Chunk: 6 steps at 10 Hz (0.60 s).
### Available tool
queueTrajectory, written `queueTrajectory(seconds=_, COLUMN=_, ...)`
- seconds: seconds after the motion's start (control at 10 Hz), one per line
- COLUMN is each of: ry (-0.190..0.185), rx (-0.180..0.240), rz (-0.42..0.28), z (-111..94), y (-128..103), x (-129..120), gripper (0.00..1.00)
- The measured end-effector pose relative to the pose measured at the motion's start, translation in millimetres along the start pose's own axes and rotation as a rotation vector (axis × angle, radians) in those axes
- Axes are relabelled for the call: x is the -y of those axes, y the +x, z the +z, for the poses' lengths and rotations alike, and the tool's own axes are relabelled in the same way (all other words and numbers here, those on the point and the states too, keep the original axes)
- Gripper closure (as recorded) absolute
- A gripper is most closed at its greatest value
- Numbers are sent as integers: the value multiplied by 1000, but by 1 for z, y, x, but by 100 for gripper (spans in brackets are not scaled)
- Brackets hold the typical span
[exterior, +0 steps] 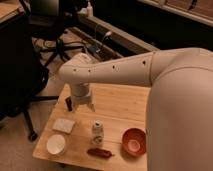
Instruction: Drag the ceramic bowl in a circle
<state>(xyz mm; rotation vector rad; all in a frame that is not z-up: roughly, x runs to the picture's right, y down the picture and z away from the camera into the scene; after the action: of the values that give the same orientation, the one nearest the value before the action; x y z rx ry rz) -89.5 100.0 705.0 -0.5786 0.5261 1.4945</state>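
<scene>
The ceramic bowl [134, 141] is round and orange-red with a paler inside bottom. It sits near the front right of the wooden table [120, 105]. My gripper [80, 106] hangs from the white arm over the left part of the table, well left of the bowl and apart from it. A small black object on the table [69, 104] shows at its left side.
A small white bowl [56, 144] sits at the front left. A flat white packet [64, 125] lies behind it. A small white can [97, 131] stands mid-table, with a red packet [100, 152] in front of it. An office chair [50, 30] stands behind on the left.
</scene>
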Motion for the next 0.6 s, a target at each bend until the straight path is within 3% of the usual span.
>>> queueTrajectory(seconds=0.4, ry=-23, rx=38, rz=249, z=2, y=8, x=97, gripper=35)
queueTrajectory(seconds=0.6, ry=-39, rx=27, rz=394, z=15, y=33, x=151, gripper=35)
